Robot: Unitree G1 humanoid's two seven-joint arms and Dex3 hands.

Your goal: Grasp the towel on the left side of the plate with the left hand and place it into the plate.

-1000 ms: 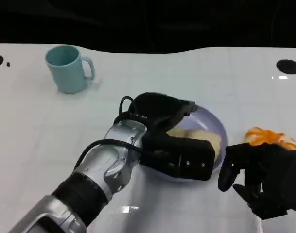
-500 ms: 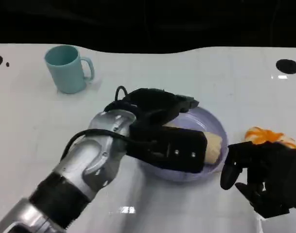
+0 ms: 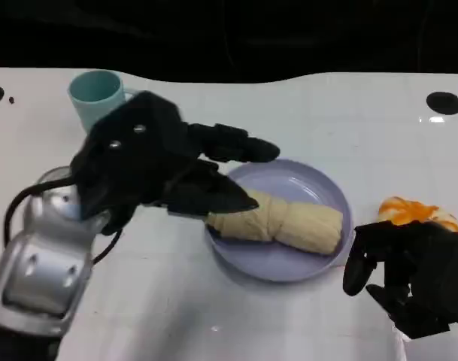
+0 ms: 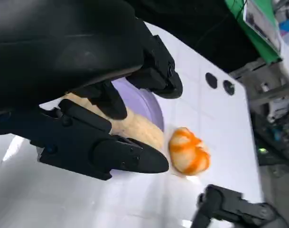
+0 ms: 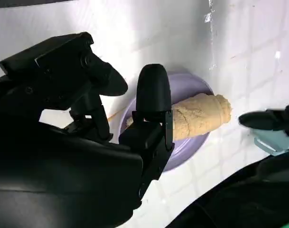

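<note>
The rolled beige towel (image 3: 283,222) lies in the purple plate (image 3: 304,184), its left end at the plate's left rim. My left hand (image 3: 165,162) hovers over the plate's left edge with its fingers spread and nothing in them. In the left wrist view those fingers (image 4: 111,154) stand apart above the towel (image 4: 137,129) and the plate (image 4: 140,97). My right hand (image 3: 409,271) rests low at the front right, just right of the plate, holding nothing. The right wrist view shows its fingers (image 5: 153,102) in front of the towel (image 5: 199,116) and the plate (image 5: 187,147).
A teal mug (image 3: 95,92) stands at the back left, partly behind my left hand. An orange and white object (image 3: 413,212) lies right of the plate, just beyond my right hand. Dark round holes (image 3: 444,103) mark the table's far corners.
My left hand has let go of the towel and drawn up and back to the left. The towel now lies uncovered in the plate. The right hand has barely moved.
</note>
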